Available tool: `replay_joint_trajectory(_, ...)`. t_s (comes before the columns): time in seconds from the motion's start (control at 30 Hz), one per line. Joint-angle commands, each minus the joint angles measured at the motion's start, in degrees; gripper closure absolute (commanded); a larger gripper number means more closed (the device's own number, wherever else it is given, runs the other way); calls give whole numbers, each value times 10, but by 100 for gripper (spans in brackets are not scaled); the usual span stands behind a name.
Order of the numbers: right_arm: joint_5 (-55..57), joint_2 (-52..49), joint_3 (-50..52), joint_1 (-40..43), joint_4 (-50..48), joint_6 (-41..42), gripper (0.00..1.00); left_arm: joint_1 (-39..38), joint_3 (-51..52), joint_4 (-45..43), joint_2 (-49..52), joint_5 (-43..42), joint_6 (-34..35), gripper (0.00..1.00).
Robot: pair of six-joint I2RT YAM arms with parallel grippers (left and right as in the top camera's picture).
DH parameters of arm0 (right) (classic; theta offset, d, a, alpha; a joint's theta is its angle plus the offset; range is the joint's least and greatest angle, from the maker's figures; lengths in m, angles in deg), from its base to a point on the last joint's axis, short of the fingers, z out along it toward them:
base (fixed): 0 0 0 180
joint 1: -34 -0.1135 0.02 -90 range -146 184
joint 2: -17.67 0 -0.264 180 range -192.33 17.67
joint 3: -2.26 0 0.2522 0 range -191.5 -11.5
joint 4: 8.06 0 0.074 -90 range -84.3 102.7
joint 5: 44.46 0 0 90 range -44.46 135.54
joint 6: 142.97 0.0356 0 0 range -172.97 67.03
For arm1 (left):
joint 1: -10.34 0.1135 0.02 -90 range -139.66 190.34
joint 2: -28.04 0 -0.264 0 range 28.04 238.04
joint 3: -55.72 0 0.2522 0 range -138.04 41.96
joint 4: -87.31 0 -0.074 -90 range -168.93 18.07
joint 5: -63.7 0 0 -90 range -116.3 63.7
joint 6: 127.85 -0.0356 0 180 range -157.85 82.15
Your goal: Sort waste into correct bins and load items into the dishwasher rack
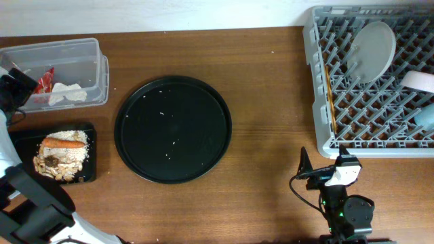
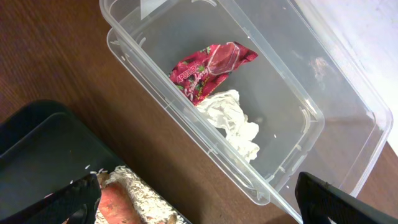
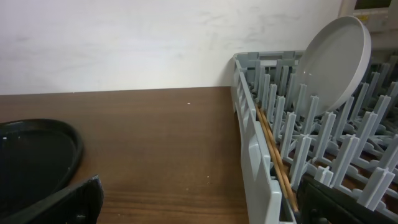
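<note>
The clear tub (image 1: 88, 51) at the far left holds the red wrapper (image 1: 45, 80) and the crumpled tissue (image 1: 68, 93). Both also show in the left wrist view, wrapper (image 2: 211, 65) and tissue (image 2: 233, 121). The shallow black tray (image 1: 20, 139) holds rice crumbs (image 1: 71, 154), the carrot (image 1: 64, 143) and dark scraps (image 1: 51, 163). My left gripper (image 2: 199, 208) is open and empty, above the gap between the tub and the tray. The grey rack (image 1: 325, 139) holds the plate (image 1: 371, 51), bowl (image 1: 418, 81), blue cup (image 1: 426, 116) and chopsticks (image 1: 330, 95). My right gripper (image 3: 199, 208) is open and empty in front of the rack's near left corner.
The large round black tray (image 1: 173, 129) lies mid-table with a few white crumbs on it. Bare wood lies between it and the rack. The right arm reaches in from the front edge.
</note>
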Motion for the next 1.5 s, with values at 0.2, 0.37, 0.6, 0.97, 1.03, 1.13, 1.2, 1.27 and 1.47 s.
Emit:
replay_joint_trajectory(0.2,10,7,3,4,3,-4,2,5,-3,-1,-5,106,-3,1)
replay_joint_trajectory(0.37,10,7,3,4,3,-4,2,5,-3,77,-65,129,-3,1)
replay_joint_trajectory(0.6,9,7,3,4,4,-4,2,2,0,165,-149,112,-3,1)
replay_joint_trajectory(0.97,9,7,3,4,3,-4,2,-187,347,-115,-336,62,-34,1)
replay_joint_trajectory(1.03,9,7,3,4,3,-4,2,-250,455,-224,-398,44,-67,1)
replay_joint_trajectory(1.13,9,7,3,4,3,-4,1,-307,538,-294,-466,46,-97,1)
replay_joint_trajectory(1.2,9,7,3,4,3,-4,2,-337,582,-313,-518,73,-105,1)
replay_joint_trajectory(1.27,9,7,3,4,4,-4,2,-352,607,-309,-560,106,-105,1)
replay_joint_trajectory(1.47,10,7,3,4,3,-4,2,-361,622,-207,-650,112,-105,1)
